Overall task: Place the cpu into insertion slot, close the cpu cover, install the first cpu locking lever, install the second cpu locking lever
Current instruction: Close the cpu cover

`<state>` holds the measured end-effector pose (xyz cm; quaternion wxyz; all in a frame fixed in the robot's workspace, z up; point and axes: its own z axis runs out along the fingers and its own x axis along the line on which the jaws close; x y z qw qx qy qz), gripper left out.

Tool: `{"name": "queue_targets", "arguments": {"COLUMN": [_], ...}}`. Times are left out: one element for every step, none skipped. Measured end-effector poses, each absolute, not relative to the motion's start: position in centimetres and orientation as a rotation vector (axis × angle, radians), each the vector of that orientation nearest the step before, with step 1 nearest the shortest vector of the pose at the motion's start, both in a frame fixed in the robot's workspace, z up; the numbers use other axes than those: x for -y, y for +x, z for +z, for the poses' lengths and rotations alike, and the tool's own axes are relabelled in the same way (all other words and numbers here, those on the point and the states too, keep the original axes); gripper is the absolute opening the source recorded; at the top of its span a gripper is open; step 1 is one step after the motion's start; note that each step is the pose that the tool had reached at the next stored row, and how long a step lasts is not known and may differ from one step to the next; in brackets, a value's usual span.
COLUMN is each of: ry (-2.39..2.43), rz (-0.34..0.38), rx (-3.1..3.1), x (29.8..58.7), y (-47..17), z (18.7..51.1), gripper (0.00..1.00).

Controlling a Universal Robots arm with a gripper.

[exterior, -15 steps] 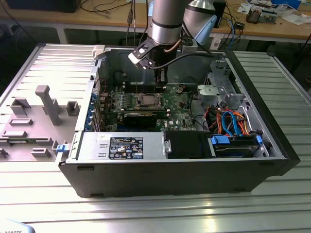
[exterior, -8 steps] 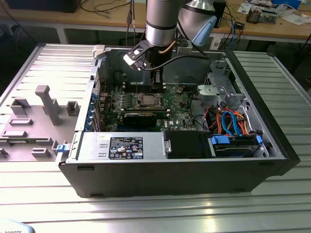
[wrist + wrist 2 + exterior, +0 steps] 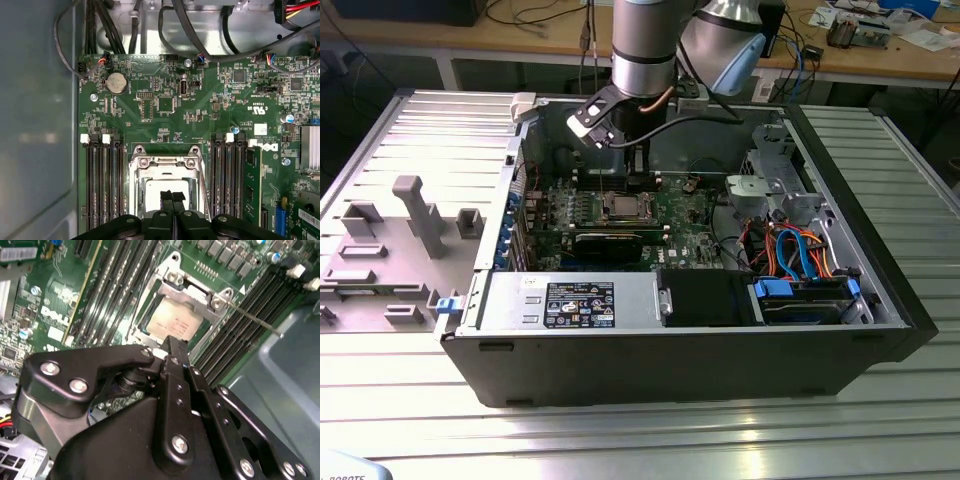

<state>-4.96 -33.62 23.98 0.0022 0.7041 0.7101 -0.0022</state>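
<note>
Cpu, pale-faced in second wrist view, beneath closed hand.

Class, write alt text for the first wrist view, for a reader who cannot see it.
The shut gripper hangs over the pale cpu, which sits framed by the silver cover on a green motherboard. Black memory slots run along both sides of it.

Green motherboard carries black memory slots with white clips. Pale silver-grey cpu, shiny silver cpu cover, black pincer. Orange and blue cables; ribbed grey counter.
</note>
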Motion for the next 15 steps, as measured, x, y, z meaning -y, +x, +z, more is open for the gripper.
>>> {"name": "queue_targets", "arguments": {"ry": [2.209,2.209,2.209,2.209,2.209,2.208,2.208,2.208,2.208,2.208,2.209,2.210,2.210,2.210,2.210], "rz": [-0.007,-0.007,-0.007,-0.007,-0.007,-0.007,-0.007,-0.007,-0.007,-0.006,-0.005,-0.003,-0.002,-0.002,-0.002], "rx": [-2.228,-2.228,-2.228,-2.228,-2.228,-2.228,-2.229,-2.229,-2.229,-2.229,-2.230,-2.231,-2.231,-2.231,-2.231], "x": [33.6,33.6,33.6,33.6,33.6,33.7,33.6,33.7,33.7,33.6,33.7,33.7,33.7,33.7,33.7], "y": [-5.3,-5.8,-6.2,-6.5,-6.7,-6.8,-6.9,-7.1,-7.5,-7.9,-8.0,-8.0,-8.0,-8.0,-8.0], "z": [24.0,23.9,23.6,23.3,22.9,22.7,22.5,22.4,22.3,22.1,21.9,21.6,21.3,20.9,20.6], "gripper": [0.11,0.11,0.11,0.11,0.11,0.11,0.11,0.11,0.11,0.11,0.11,0.11,0.11,0.11,0.11]}}
